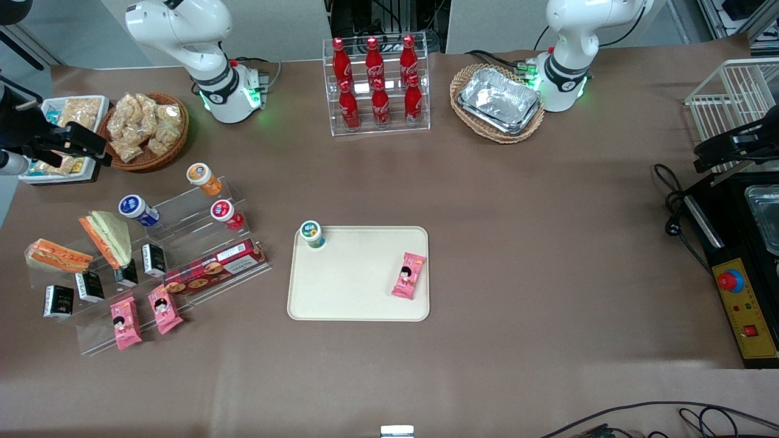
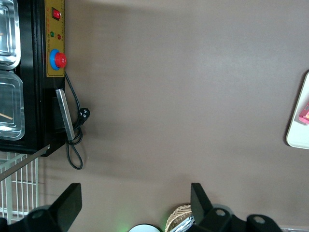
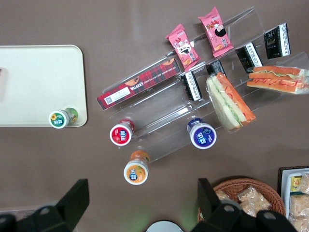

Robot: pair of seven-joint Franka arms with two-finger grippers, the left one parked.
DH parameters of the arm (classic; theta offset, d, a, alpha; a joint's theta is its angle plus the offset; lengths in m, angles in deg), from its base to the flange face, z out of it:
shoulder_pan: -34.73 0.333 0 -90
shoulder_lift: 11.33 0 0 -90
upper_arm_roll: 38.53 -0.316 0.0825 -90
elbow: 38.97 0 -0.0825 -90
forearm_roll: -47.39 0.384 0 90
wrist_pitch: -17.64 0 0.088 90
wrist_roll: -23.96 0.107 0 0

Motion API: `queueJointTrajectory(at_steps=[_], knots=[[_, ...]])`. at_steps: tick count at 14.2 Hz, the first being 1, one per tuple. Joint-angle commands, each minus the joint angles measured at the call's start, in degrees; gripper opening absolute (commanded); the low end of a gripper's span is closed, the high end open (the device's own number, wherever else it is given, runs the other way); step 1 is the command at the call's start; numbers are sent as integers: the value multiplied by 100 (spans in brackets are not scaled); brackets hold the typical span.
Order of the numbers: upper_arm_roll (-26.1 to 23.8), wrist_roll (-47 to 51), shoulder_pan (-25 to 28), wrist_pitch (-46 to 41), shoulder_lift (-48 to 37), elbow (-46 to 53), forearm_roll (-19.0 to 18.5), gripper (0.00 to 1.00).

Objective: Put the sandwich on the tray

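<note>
While the sandwich (image 1: pixel 59 255) lies on the clear rack (image 1: pixel 182 243), well apart from the tray (image 1: pixel 359 304), the gripper (image 3: pixel 142 205) hovers spread and empty above the rack.

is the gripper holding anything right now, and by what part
Nothing is held. The gripper is open and empty, hovering above the display shelf; the sandwich lies untouched on it.

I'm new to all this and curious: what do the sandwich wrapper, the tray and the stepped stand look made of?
The sandwich seems wrapped in clear, glossy plastic film, since bread and filling show through. The tray looks like matte cream plastic or pressed fibre; hard to tell which. The stand looks like clear acrylic, with the table showing through. The gripper, open, hangs above the stand.
</note>
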Motion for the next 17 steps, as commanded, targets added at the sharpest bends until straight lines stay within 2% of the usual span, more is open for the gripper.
queueJointTrajectory(at_steps=[1,17], knots=[[-8,-54,-25,92,4,60,83,100],[44,78,-59,189,135,68,39,100]])
